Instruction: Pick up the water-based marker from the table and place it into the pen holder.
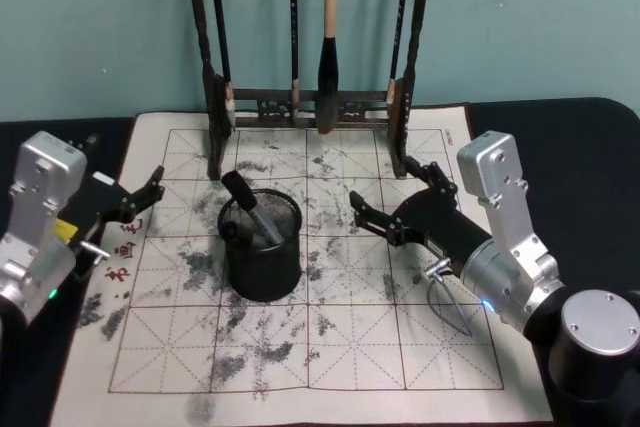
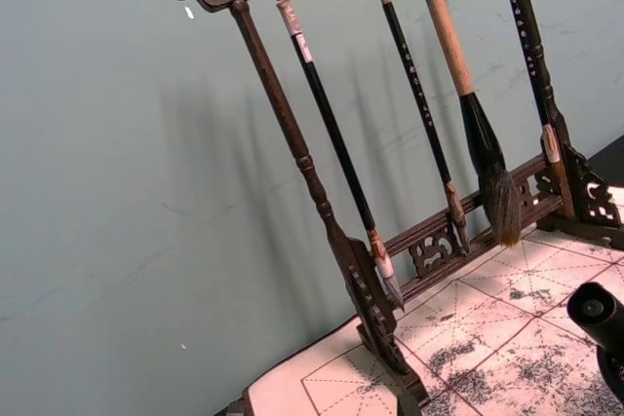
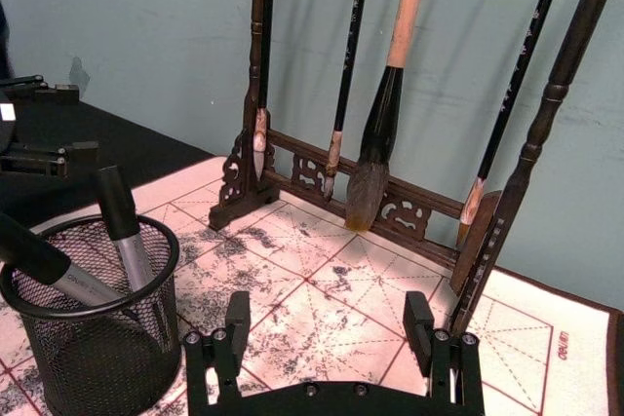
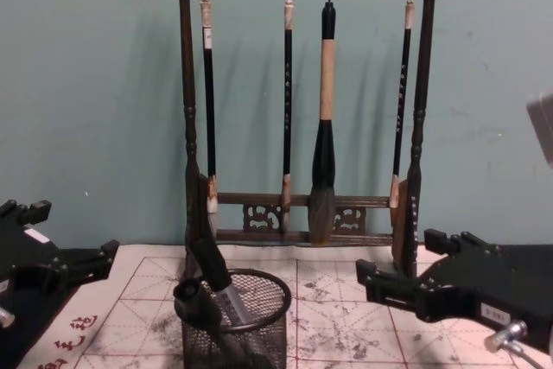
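The right gripper [image 1: 368, 209] is hovering with wide jaws, holding nothing, just beside the pen holder [image 1: 261, 247] on the mat [image 1: 400, 347]. Two markers [image 3: 122, 226] are standing tilted inside the holder. The left gripper [image 1: 150, 190] is waiting open near the mat's left edge.

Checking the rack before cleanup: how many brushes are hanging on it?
4 on the wooden rack: left brush, second brush, big middle brush, right brush.
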